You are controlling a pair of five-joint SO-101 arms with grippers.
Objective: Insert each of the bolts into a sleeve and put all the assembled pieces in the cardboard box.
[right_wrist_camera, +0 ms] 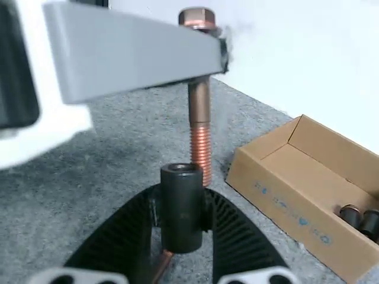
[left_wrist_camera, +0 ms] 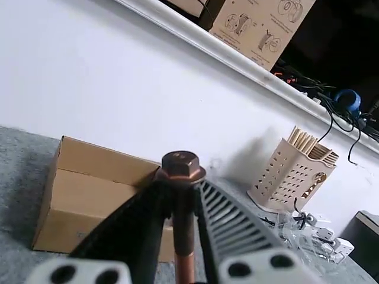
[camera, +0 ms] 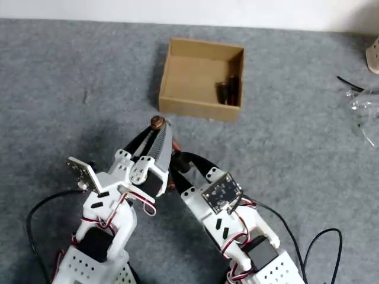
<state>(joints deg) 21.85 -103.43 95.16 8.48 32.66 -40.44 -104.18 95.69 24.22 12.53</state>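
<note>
My left gripper [camera: 157, 129] [left_wrist_camera: 181, 204] is shut on a copper bolt [camera: 157, 122] [left_wrist_camera: 183, 222], held upright with its hex head on top. Its threaded end [right_wrist_camera: 200, 155] hangs just beyond a black sleeve [right_wrist_camera: 181, 207] [camera: 176, 158], which stands upright in my right gripper [camera: 177, 164] [right_wrist_camera: 181, 222], shut on it. Bolt and sleeve sit close together, apart or barely touching, in front of the cardboard box [camera: 177, 109] [left_wrist_camera: 83, 201] [right_wrist_camera: 278, 189]. Two assembled pieces [camera: 229, 92] [right_wrist_camera: 359, 216] lie in the box's right corner.
A copper-coloured tip [right_wrist_camera: 160, 263] peeks out below the sleeve, on the grey carpet. A slotted holder with sticks [left_wrist_camera: 293, 174] stands by the wall. Clear plastic and cables [camera: 358, 103] lie at the far right. Open carpet lies left of the box.
</note>
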